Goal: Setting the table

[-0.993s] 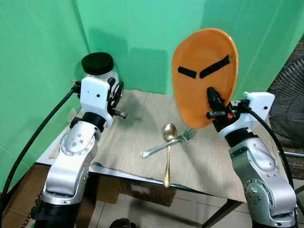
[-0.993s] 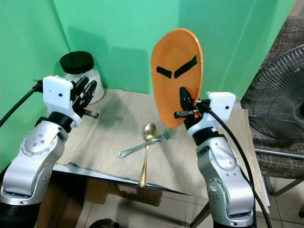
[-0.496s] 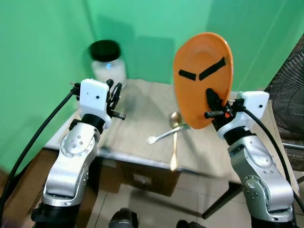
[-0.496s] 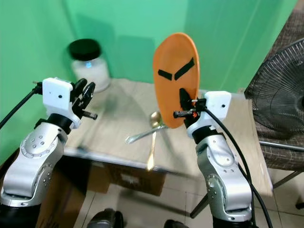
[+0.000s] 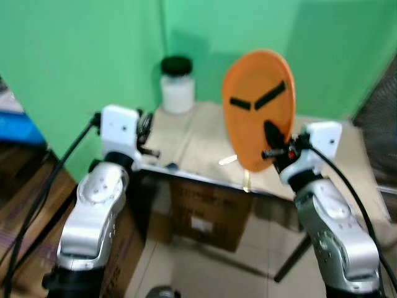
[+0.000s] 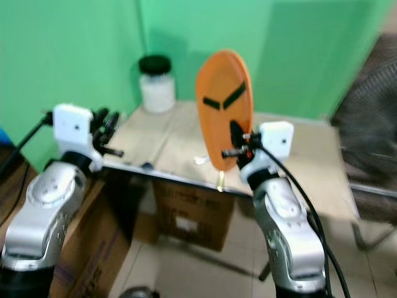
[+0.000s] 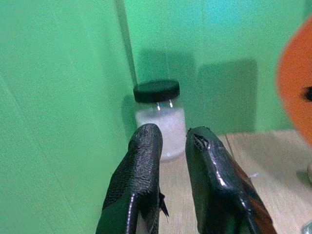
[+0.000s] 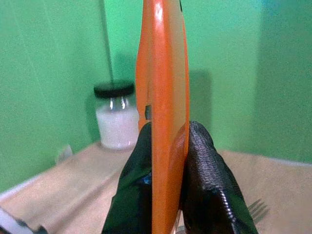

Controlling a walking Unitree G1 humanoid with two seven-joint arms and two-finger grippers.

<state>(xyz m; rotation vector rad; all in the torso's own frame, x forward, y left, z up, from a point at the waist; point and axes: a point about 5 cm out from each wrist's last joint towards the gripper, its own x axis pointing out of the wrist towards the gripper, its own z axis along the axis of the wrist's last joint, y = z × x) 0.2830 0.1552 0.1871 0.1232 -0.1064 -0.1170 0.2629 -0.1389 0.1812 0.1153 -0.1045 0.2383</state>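
Observation:
My right gripper (image 5: 270, 138) is shut on the lower rim of an orange plate (image 5: 257, 102) with black tape marks, holding it upright on edge above the table's near side. In the right wrist view the plate (image 8: 163, 73) stands edge-on between the fingers (image 8: 202, 161). Behind the plate a silver fork (image 5: 227, 160) and a gold spoon (image 5: 246, 181) lie on the beige table (image 5: 186, 133), the spoon handle at the front edge. My left gripper (image 5: 146, 126) hovers off the table's left corner, fingers (image 7: 146, 151) nearly together and holding nothing.
A glass jar (image 5: 177, 85) with a black lid and white contents stands at the table's back left by the green backdrop. A cardboard box (image 5: 208, 211) sits under the table. A fan (image 6: 372, 93) stands to the right. The views are blurred.
The whole picture has shifted: the camera has backed away, so the table looks farther and smaller. Both arms hold the same poses, the plate still upright in the right gripper.

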